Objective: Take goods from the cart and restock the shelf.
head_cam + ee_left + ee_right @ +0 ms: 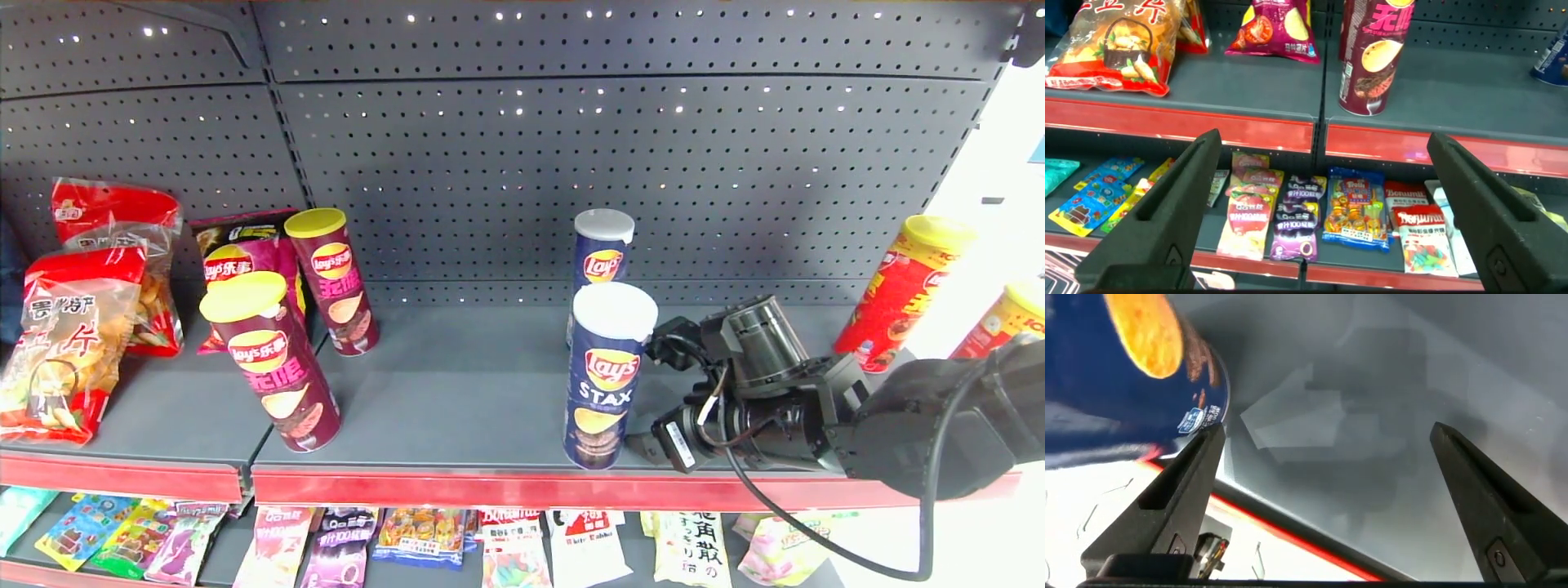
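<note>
Blue can [608, 376] is seen standing upright at the front edge of the shelf [457, 384], white lid on, right of centre. A rear blue can [602, 245] is placed directly behind it, near the back panel.

Right tool [653, 445] is positioned low on the shelf, just beside the base of the blue can on its right side. In the right wrist view its fingers [1184, 482] are spread apart with nothing between them. The blue can lies just beside one finger, and contact cannot be confirmed.

Left tool [1323, 139] is held in front of the shelf's red edge, fingers apart and nothing gripped. It faces the lower shelf [1290, 265], where packets [1351, 204] are laid in a row.

Two maroon cans [273, 359] with yellow lids are noted on the left part of the shelf, one near the front and one behind. Snack bags [69, 343] are stacked at the far left. Two red cans [902, 290] are noted at the far right.
</note>
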